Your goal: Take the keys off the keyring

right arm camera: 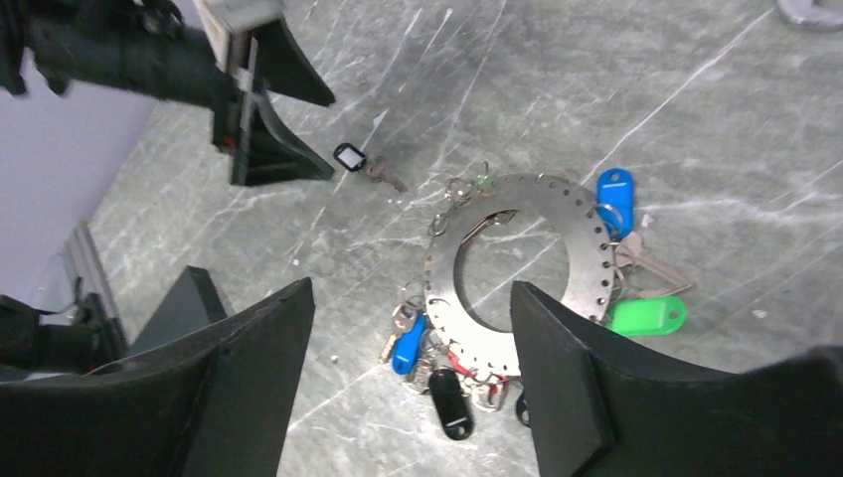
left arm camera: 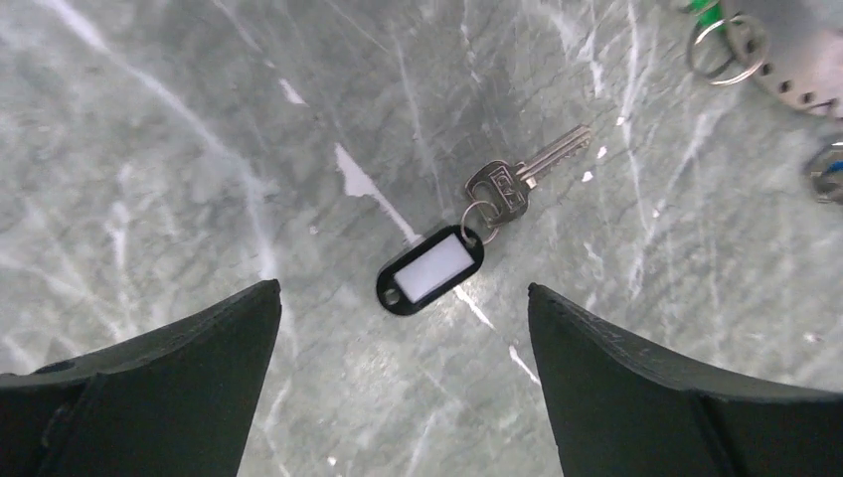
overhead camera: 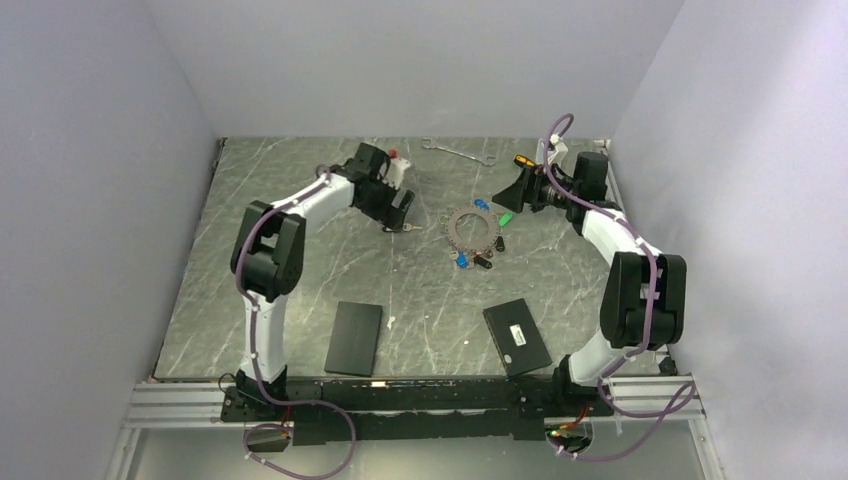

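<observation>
Your left gripper (left arm camera: 403,298) hangs wide open above a loose black-tagged key (left arm camera: 429,270) mid-frame; your right gripper (right arm camera: 413,288) gapes empty over the keyring (right arm camera: 587,248), lower centre.

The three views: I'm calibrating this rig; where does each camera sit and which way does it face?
Top external: above and behind the bases, looking down on the table; the left arm and right arm show, keyring between them.
Left wrist: on the left arm, facing straight down at a loose black-tagged key; own fingers at bottom.
Right wrist: on the right arm, looking down across the keyring toward the left gripper; own fingers below.
Shared: both wrist views show that key.
</observation>
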Robot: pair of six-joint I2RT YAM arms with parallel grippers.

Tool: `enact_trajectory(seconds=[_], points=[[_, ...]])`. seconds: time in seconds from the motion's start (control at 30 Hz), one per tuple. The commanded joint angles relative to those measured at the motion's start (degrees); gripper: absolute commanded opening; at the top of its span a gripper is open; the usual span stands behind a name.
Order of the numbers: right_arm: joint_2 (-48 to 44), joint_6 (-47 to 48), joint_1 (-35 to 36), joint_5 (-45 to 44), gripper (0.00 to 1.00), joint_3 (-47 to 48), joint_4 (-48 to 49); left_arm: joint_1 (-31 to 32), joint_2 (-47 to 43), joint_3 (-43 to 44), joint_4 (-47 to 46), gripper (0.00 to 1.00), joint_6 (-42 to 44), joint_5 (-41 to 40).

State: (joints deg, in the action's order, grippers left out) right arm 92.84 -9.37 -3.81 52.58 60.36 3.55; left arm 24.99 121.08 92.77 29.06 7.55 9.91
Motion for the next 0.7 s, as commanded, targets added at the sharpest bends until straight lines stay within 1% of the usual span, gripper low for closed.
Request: enact_trajectory(seconds=[0.0,0.07,0.1,0.13,0.23,0.4,0.43,0.47,0.5,0.57,0.67], points=[[-3.3,5.5,-0.9,1.0,0.83,0.4,-2.9,-5.0,-10.2,3.1,0.2,0.99,-2.4,10.3],[-3.7,7.7,-1.3,0.5,0.94,0.8,-5.5,-6.7,-12.6,3.8,1.1,0.99,-2.4,12.5],[-4.0,8.6,-1.6,0.4,0.98,1.1,-6.5,-7.7,-13.4,4.8,2.3,1.00,-2.2,13.2],[-4.1,10.3,-2.0,0.2,0.99,1.5,-7.6,-8.7,-13.8,6.3,4.0,0.99,-1.8,13.5],[-4.3,12.9,-4.0,-1.7,1.00,2.7,-10.2,-12.4,-15.5,9.0,8.1,1.00,0.1,15.6],[-0.9,15.4,-7.8,-6.5,1.00,6.5,-16.1,-20.1,-17.8,8.2,9.5,1.00,2.1,18.7],[-0.2,15.5,-8.3,-8.4,1.00,7.1,-16.9,-22.7,-17.7,8.2,10.1,0.99,2.2,19.9],[0.5,15.6,-8.7,-10.5,1.00,7.4,-17.4,-24.0,-17.5,8.1,10.4,0.99,2.0,20.7],[1.3,16.2,-9.3,-11.4,1.00,7.6,-17.8,-26.9,-17.3,7.8,10.3,0.99,1.5,21.7],[2.5,17.1,-10.4,-11.4,1.00,7.1,-17.6,-30.6,-16.8,6.5,9.6,0.99,0.8,23.6],[4.1,17.6,-11.7,-10.9,1.00,5.9,-16.7,-33.8,-15.9,3.8,7.4,0.99,0.3,21.7]])
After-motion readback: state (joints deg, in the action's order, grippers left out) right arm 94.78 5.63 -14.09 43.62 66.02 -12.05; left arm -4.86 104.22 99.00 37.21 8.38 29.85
